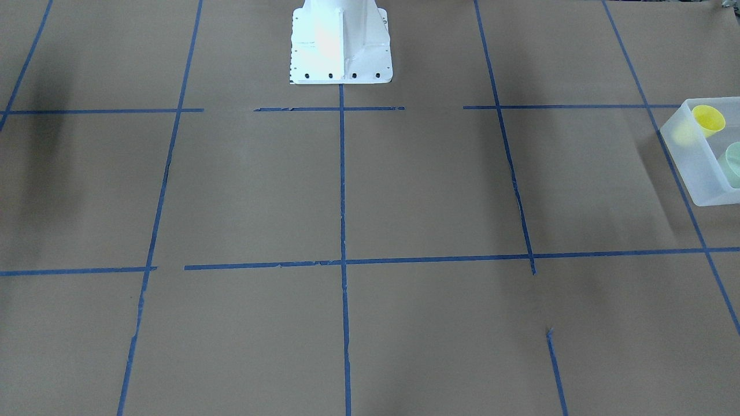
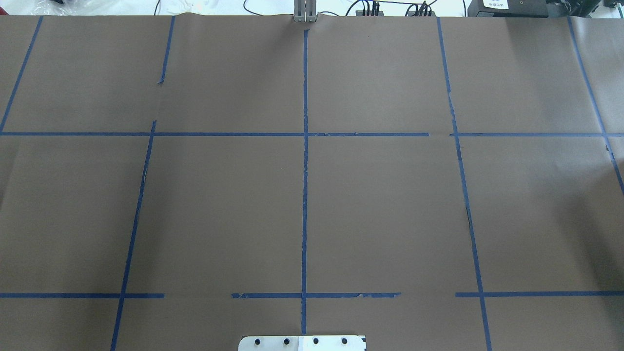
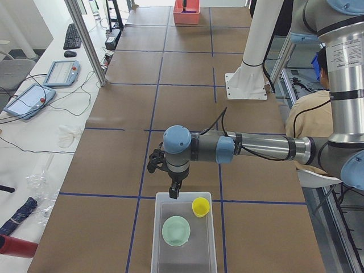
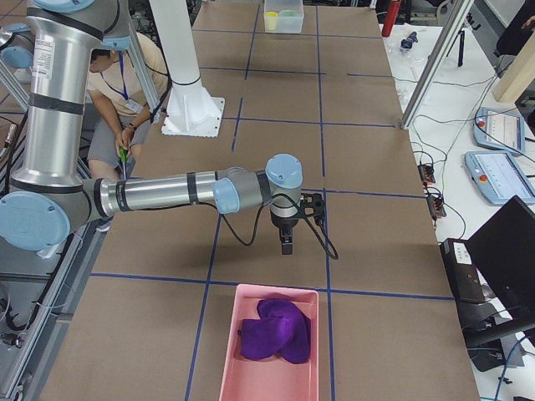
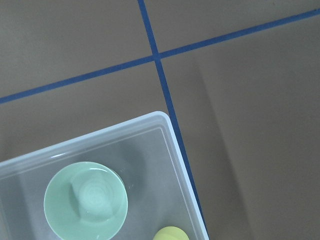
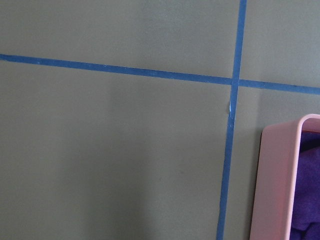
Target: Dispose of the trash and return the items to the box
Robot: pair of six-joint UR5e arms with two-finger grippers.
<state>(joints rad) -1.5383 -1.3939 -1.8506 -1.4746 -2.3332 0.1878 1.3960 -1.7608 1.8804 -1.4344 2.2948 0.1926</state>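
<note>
The frosted whitish box (image 3: 187, 260) stands at the table's end on my left side. The yellow cup (image 3: 200, 206) and the mint-green bowl (image 3: 176, 231) sit inside it. The left wrist view looks down on the box's corner (image 5: 166, 120), the bowl (image 5: 85, 200) and the cup's rim (image 5: 172, 234). The front-facing view shows the box (image 1: 691, 173), cup (image 1: 708, 119) and bowl (image 1: 734, 162) at its right edge. My left gripper (image 3: 175, 192) hangs just above the box's near rim; I cannot tell if it is open. My right gripper (image 4: 287, 245) hangs above bare table; I cannot tell its state.
A pink bin (image 4: 251, 376) holding a purple cloth (image 4: 276, 330) stands at the table's other end, just beyond my right gripper; its rim shows in the right wrist view (image 6: 277, 180). The robot's white base (image 1: 341, 46) stands mid-table. A seated person (image 4: 138, 92) is beside the base.
</note>
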